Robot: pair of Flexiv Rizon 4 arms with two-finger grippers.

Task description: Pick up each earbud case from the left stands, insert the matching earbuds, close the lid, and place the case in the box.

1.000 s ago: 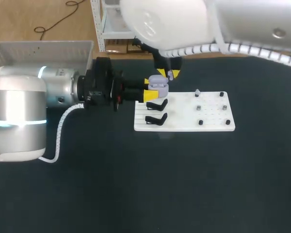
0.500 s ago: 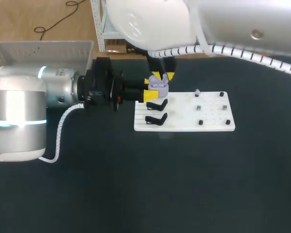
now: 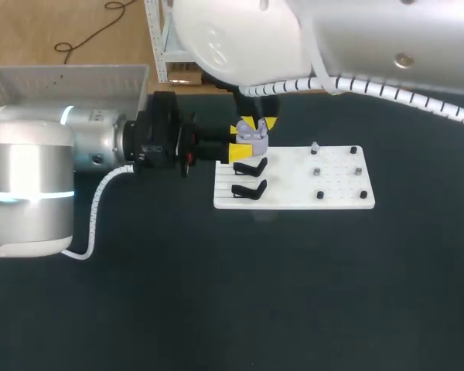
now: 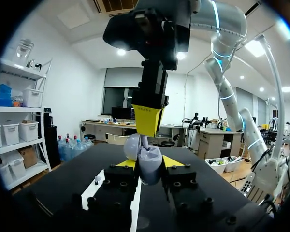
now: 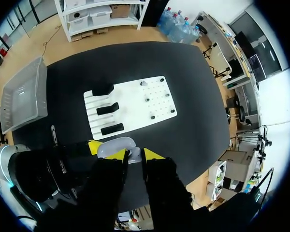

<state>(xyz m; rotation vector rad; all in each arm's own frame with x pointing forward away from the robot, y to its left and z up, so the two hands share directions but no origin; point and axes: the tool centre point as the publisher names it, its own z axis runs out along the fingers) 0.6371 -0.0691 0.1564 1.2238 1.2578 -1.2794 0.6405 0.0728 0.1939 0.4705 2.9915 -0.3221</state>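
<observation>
1. The gray box (image 3: 31,79) sits at the upper left of the head view, on the dark counter (image 3: 294,294), behind the left arm. Nothing lies inside it.
2. The lavender earbud case (image 3: 253,137) is off the stands. It is held just above the far left corner of the white board (image 3: 294,199), a little above centre in the head view. Its lid stands open, tipped back like a round shell.
3. A small pale earbud (image 5: 134,155) sits at the case's mouth, pinched between the right arm's yellow tips.
4. The board carries three bare black stands (image 3: 250,165) on its left side and small dark pegs (image 3: 319,195) on its right half.
5. The left arm lies level, coming in from the left edge of the head view. Its left pincer (image 3: 241,141) is clenched on the case, one yellow tip on each side.
6. The right arm comes down from the upper right. Its right pincer (image 3: 257,124) points straight down over the open case, its fingers narrowed on the earbud.
</observation>
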